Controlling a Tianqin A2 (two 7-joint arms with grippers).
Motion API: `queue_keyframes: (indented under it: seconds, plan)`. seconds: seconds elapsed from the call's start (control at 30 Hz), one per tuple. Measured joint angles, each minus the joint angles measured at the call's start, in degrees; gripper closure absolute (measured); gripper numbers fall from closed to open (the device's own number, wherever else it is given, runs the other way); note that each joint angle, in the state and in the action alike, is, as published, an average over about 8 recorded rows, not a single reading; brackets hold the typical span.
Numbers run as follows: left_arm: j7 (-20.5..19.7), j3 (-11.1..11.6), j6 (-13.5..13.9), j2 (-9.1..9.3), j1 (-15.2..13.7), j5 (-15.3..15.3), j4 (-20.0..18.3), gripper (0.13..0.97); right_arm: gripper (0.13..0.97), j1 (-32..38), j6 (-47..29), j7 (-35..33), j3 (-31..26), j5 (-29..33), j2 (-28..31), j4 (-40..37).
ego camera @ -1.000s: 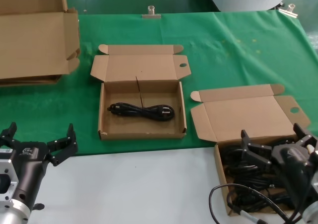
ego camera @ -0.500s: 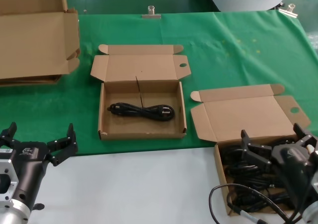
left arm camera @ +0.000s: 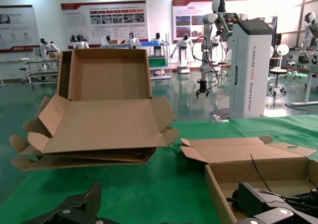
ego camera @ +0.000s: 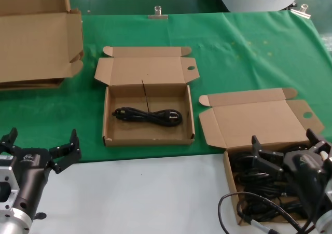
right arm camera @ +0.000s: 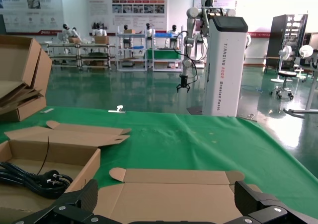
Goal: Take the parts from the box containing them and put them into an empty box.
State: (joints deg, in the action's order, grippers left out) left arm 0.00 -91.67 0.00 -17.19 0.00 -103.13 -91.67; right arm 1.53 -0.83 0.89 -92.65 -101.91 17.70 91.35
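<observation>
**One cord moved, most still in the source box**

The parts (black coiled power cords) mostly sit piled in the box containing them, at the near right edge of the table, lid folded back toward the far side. One cord bundle already lies across the floor of the empty box in the middle, so by my read the task is just started: one in, several left to shift.

Right gripper hovers over the source pile w/ fingers spread wide, holding nothing. Left gripper hangs off the near left, also spread and empty, apart from both boxes.

Room for moving: green cloth btwn the two mailer boxes is bare, so the path across looks open. Walls of both boxes are low but need clearing; the opened lid flaps lie nearly flat on the far sides. Large carton sits far left, well apart.
</observation>
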Motion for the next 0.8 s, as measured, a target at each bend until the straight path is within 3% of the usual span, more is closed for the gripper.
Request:
queue_keyframes:
  seconds: [0.8]
  plan:
    - [0.0,0.0,0.0,0.0,0.0,0.0,0.0,0.132,0.129,0.0,0.0,0.0,0.0,0.0,0.0,0.0]
